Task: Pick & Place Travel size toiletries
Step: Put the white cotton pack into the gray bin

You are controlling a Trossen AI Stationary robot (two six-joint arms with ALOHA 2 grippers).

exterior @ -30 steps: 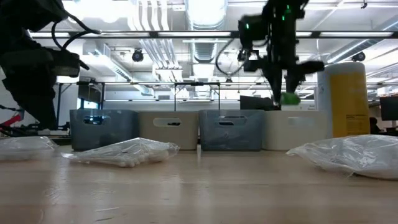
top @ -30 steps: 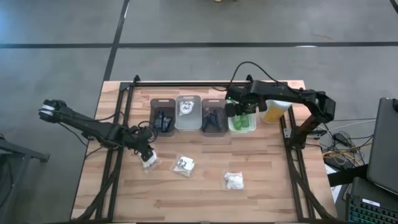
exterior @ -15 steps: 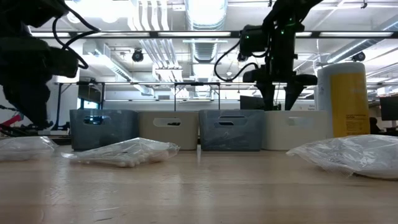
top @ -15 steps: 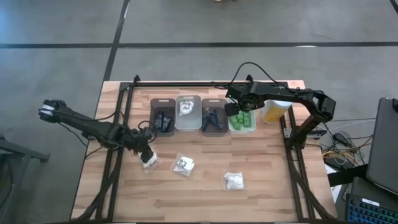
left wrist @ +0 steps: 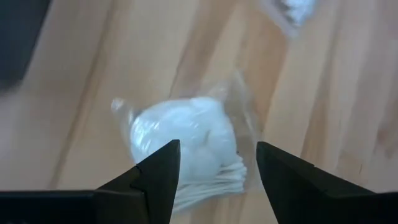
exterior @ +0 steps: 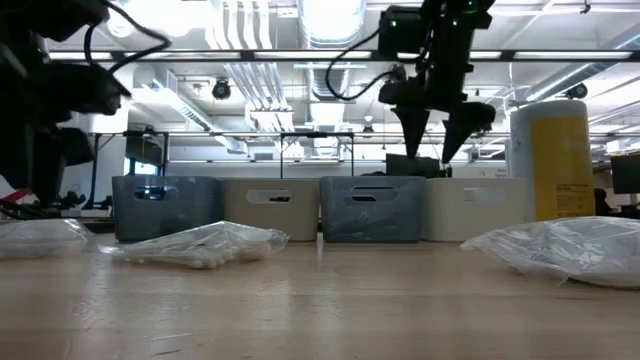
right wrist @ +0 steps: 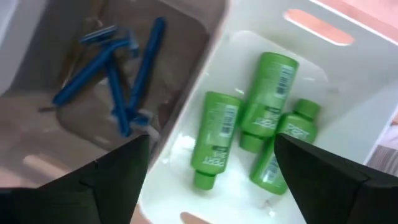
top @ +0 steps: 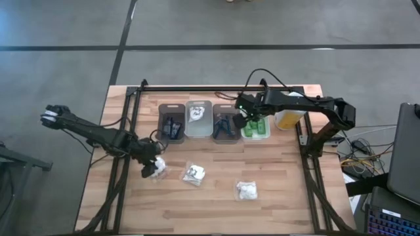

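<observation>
Currently two steps are in hand. The right gripper is held above the row of bins, over the edge between the grey bin of blue razors and the white bin; its fingers are spread wide and nothing is held between them. Three green bottles are seen lying in the white bin, so that drop is judged done.

The left gripper is poised over a white fluffy packet near the table's left side, fingers parted to either side of it, not yet closed on it. Contact cannot be told from the views.

Two more packets are left on the bare wood, well apart.

Next move, as judged: the left fingers are to be lowered around the packet and closed, then it is to be carried to the pale bin where one packet is already seen. Slippery wrap is a likely grip risk.
</observation>
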